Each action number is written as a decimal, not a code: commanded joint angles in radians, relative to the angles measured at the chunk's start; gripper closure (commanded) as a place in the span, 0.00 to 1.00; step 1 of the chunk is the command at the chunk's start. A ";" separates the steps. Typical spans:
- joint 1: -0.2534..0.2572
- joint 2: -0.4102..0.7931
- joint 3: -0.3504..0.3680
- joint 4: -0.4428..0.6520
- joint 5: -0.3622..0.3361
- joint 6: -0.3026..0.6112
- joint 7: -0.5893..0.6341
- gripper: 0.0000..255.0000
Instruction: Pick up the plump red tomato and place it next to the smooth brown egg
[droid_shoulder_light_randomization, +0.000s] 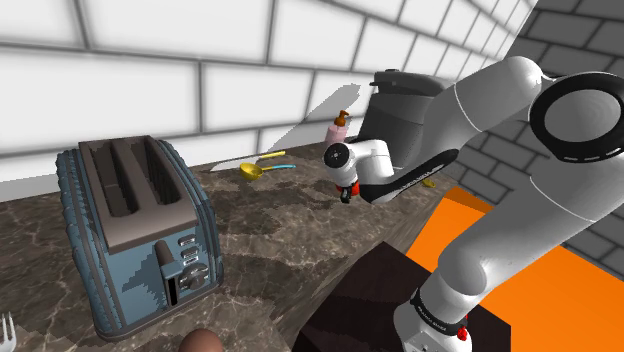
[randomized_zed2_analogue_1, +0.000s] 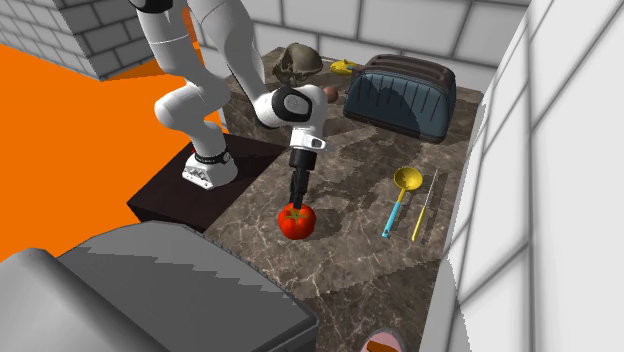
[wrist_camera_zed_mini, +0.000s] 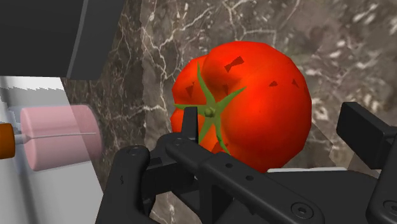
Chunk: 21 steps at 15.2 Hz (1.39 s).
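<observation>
Dark veined counter (randomized_zed2_analogue_1: 350, 250) across the second exterior view. White arm (randomized_zed2_analogue_1: 190, 45) reaches down from the upper left. At centre, the tomato (randomized_zed2_analogue_1: 296, 222) sits on the counter, with the gripper (randomized_zed2_analogue_1: 298, 200) spread open astride it, not yet clasping. Next, likely: close, lift, carry to the egg (droid_shoulder_light_randomization: 200, 342) at the shoulder view's bottom edge.

tomato (wrist_camera_zed_mini: 267, 108) red, green-topped | toaster (droid_shoulder_light_randomization: 100, 250) blue-grey | counter (droid_shoulder_light_randomization: 280, 230) brown marbled

White arm (droid_shoulder_light_randomization: 500, 225) with dark joint bands, black screw-studded gripper (randomized_zed2_analogue_1: 297, 203).
</observation>
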<state>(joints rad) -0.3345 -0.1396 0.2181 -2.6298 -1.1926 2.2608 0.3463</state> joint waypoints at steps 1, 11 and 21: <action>0.000 0.001 0.000 0.000 -0.001 0.001 0.001 0.00; 0.000 0.002 0.000 0.001 -0.001 0.000 0.001 1.00; 0.015 -0.104 -0.008 0.004 0.097 -0.032 -0.131 1.00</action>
<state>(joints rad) -0.3226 -0.2346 0.2106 -2.6310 -1.1085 2.2357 0.2321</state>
